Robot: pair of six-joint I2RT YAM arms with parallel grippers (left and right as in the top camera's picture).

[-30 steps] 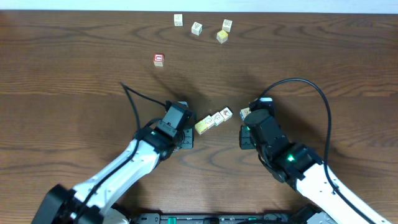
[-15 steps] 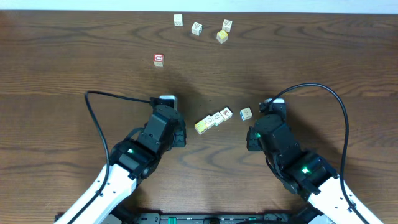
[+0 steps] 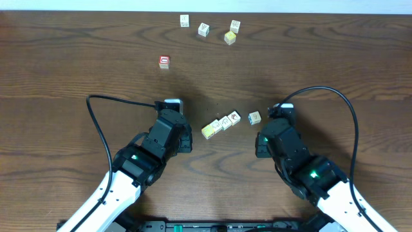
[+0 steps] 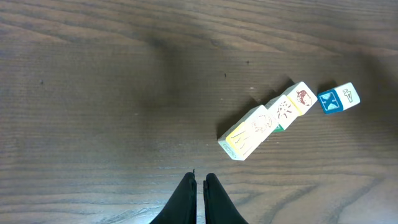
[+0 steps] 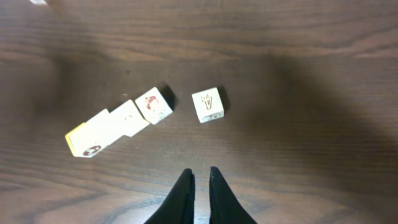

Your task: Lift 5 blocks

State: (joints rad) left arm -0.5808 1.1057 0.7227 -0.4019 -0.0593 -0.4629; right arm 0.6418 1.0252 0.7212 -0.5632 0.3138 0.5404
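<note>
Four blocks lie touching in a slanted row (image 3: 223,124) at mid-table, cream and yellow faced, also in the left wrist view (image 4: 264,123) and the right wrist view (image 5: 121,121). A fifth block (image 3: 255,117) (image 5: 208,104) lies alone just right of the row; its blue side shows in the left wrist view (image 4: 339,99). Several more blocks (image 3: 230,37) sit at the far edge. My left gripper (image 3: 185,140) (image 4: 199,178) is shut and empty, left of the row. My right gripper (image 3: 261,145) (image 5: 199,173) is shut with a thin slit, empty, near the lone block.
A red-faced cube (image 3: 164,62) sits alone at the far left of centre. Black cables loop above each arm (image 3: 96,106) (image 3: 341,103). The dark wooden table (image 3: 64,77) runs bare to the left and right.
Both arms have drawn back from the middle blocks, the left one to the left, the right one to the right. The blocks lie where they were.
</note>
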